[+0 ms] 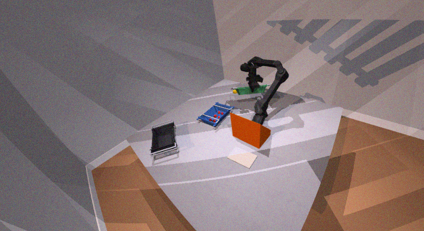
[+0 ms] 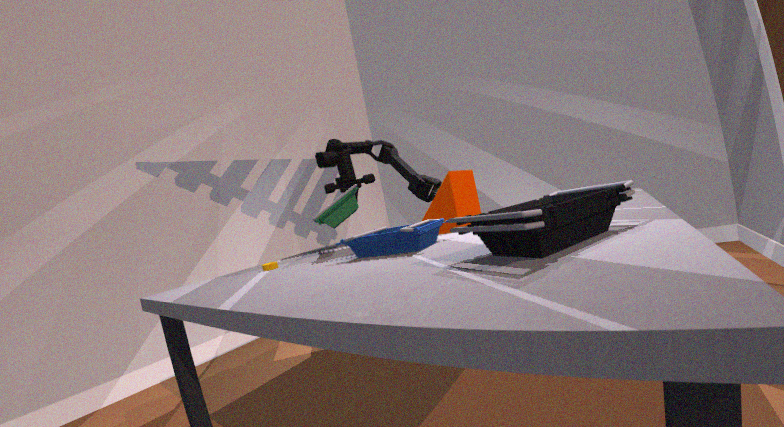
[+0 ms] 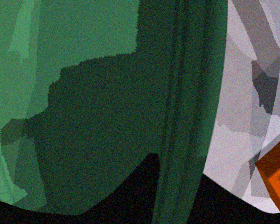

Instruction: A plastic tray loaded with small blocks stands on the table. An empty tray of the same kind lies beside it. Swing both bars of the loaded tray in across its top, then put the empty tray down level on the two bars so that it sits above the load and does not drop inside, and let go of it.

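Note:
The blue tray (image 1: 225, 114) (image 2: 384, 245) stands on the table with several small red blocks (image 1: 215, 116) inside. Its two wire bars (image 1: 223, 107) (image 1: 209, 117) lie in across its top, one near each end. My gripper (image 1: 253, 89) (image 2: 356, 190) (image 3: 161, 161) is shut on one side wall of the empty green tray (image 1: 244, 90) (image 2: 337, 209) (image 3: 101, 130). The green tray hangs in the air behind the blue tray as the top camera sees it, clearly tilted in the exterior view. The fingertips are partly hidden by its wall.
A black tray (image 1: 163, 137) (image 2: 576, 221) with its bars out over its ends stands on the near side of the blue tray. An orange wedge block (image 1: 246, 130) (image 2: 461, 196) stands near the arm's base. A cream plate (image 1: 243, 159) and a yellow block (image 1: 234, 91) (image 2: 270, 266) lie on the table.

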{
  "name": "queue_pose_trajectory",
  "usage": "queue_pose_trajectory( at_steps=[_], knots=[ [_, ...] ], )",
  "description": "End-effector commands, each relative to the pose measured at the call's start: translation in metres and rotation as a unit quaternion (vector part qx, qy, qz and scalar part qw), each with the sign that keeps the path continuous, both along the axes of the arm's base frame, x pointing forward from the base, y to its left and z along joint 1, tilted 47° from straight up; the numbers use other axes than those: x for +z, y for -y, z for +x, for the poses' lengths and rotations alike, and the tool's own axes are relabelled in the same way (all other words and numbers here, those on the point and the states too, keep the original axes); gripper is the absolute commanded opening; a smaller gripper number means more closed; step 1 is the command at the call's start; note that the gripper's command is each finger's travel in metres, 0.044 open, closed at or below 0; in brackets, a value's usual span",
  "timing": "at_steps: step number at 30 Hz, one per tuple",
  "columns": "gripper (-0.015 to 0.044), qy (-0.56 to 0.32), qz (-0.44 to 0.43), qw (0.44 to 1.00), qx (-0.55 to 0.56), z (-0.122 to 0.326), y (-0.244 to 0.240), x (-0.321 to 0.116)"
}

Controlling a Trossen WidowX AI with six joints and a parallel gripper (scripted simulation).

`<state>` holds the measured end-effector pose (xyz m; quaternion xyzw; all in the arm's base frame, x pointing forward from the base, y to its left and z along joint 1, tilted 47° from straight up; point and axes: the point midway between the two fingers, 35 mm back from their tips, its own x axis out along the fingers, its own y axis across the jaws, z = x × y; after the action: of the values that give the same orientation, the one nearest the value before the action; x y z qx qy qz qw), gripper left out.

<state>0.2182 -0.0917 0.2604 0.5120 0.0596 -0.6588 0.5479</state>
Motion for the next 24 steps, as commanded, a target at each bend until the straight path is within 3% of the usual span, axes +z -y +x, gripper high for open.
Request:
queue_pose_trajectory(
  at_steps=[1, 24],
  knots=[
    [0.0, -0.012, 0.002, 1.0, 0.022, 0.013, -0.011, -0.003],
    [0.0, -0.109, -0.008, 0.986, 0.124, 0.069, -0.075, -0.047]
  ],
)
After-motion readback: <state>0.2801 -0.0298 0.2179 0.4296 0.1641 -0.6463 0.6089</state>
